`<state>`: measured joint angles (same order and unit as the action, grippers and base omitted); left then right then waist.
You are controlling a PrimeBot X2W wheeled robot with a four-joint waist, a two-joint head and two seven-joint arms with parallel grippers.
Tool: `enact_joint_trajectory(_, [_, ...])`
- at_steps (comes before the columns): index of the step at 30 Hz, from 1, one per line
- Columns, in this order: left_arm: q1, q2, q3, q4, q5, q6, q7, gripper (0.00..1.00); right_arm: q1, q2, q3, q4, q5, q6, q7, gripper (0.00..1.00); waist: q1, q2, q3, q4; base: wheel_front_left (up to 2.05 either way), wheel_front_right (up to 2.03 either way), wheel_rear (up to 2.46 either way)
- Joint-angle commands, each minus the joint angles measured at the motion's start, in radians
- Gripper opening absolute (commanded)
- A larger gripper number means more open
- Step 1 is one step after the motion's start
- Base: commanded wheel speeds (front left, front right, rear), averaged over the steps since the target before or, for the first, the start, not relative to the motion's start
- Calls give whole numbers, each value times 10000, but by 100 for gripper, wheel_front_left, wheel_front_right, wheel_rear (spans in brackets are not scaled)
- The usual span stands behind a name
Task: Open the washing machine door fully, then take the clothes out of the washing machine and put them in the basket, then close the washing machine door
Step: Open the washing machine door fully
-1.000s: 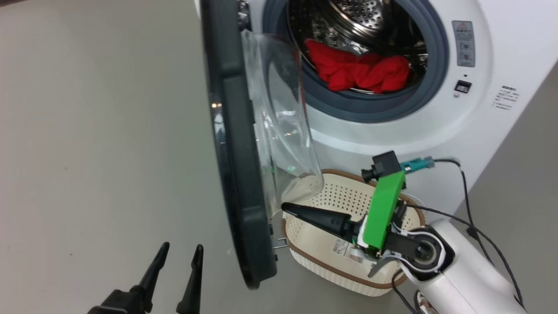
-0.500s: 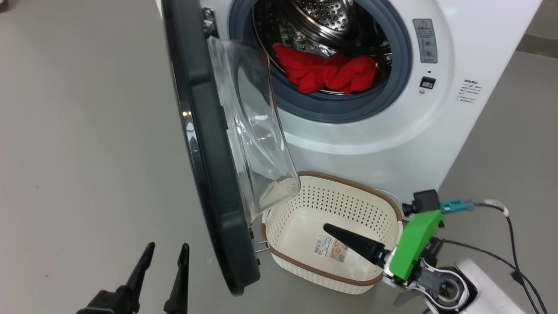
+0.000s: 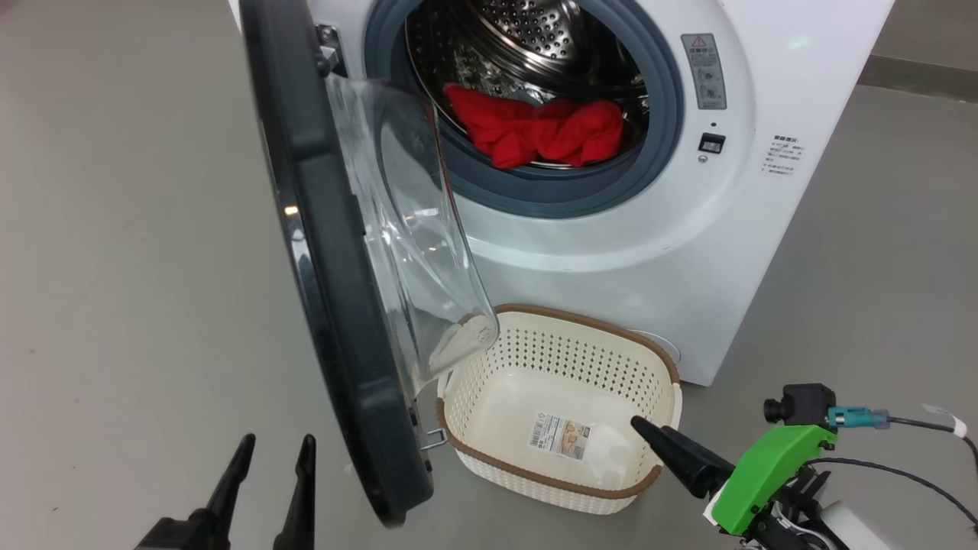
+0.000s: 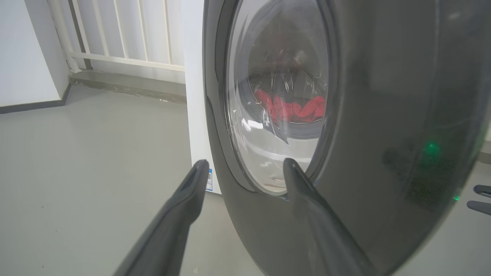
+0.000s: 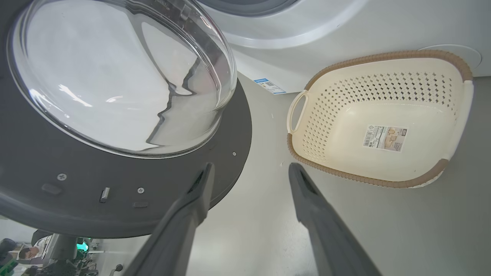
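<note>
- Evidently the door step was only part-settled: the washing machine door (image 3: 306, 229) stood swung out from the washing machine (image 3: 611, 252), near edge-on to the head camera. Whether it had reached full swing I could not tell.
- Clothes (image 3: 535, 131): a red bundle low in the drum (image 3: 535, 30), just behind the grey gasket (image 3: 550, 197), with its long axis crosswise to the mouth. None were in the basket (image 3: 535, 480), which sat on the floor (image 3: 114, 267) below the mouth, just beside the door's lower edge.
- Left pincer (image 3: 278, 441): wide, holding nothing, low on the outer side of the door. The door lay between it and the drum.
- Right pincer (image 5: 251, 166): wide, holding nothing, by the basket's near right corner, on the drum side of the door. The clothes lay up and forward-left of it, with nothing between. I judged it the better-placed arm for the reach, with the fingers best closed across the bundle's short way.
- Left wrist view gave the door's glossy outer face, with the clothes a red smear behind the glass bowl (image 4: 276, 96). One finger looked close to the rim, but contact could not be resolved.
- Right wrist view gave the door's inner face and bulging glass, a blue sticker (image 5: 268, 85) low on the machine, and the paper label (image 5: 385, 137) on the basket's bare bottom.
- Head view alone looked straight into the drum at the bundle.
</note>
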<state>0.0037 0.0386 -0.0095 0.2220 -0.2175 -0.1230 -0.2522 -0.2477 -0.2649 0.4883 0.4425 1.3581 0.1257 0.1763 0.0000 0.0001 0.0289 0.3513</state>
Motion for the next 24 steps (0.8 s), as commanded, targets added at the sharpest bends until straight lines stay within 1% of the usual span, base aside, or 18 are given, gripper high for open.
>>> enact_joint_trajectory(1, [-113, 116, 377, -192, 93, -14, -95, 100, -47, -166, 183, -140, -166, 50, -370, 100, 0, -1, 25, -46, 0, 0, 0])
enact_joint_trajectory(6, [-117, 116, 403, -163, 94, -16, -95, 100, -115, -362, 599, 118, -739, 50, -1688, 100, 0, -1, 60, -102, 0, 0, 0])
enact_joint_trajectory(11, [-137, 116, 406, -123, 101, -20, -95, 100, -229, -675, 1513, 339, -1606, 50, -2963, 100, 0, -1, 63, -101, 0, 0, 0])
enact_joint_trajectory(15, [-161, 116, 419, -93, 106, -23, -95, 100, -366, -847, 2150, 548, -2002, 50, -3811, 100, 0, -1, 77, -87, 0, 0, 0])
enact_joint_trajectory(18, [-169, 116, 431, -74, 105, -26, -95, 100, -497, -953, 2495, 721, -2392, 50, -4201, 100, 0, -1, 90, -83, 0, 0, 0])
enact_joint_trajectory(21, [-168, 116, 439, -65, 102, -28, -95, 100, -560, -979, 2551, 806, -2657, 50, -4326, 100, 0, -1, 98, -87, 0, 0, 0])
enact_joint_trajectory(22, [-166, 116, 442, -62, 102, -28, -95, 100, -570, -984, 2499, 878, -2791, 50, -4355, 100, 0, -1, 97, -89, 0, 0, 0])
enact_joint_trajectory(24, [-155, 116, 456, -64, 106, -29, -95, 100, -594, -960, 2045, 867, -3305, 50, -4371, 100, 0, -1, 106, -105, 0, 0, 0])
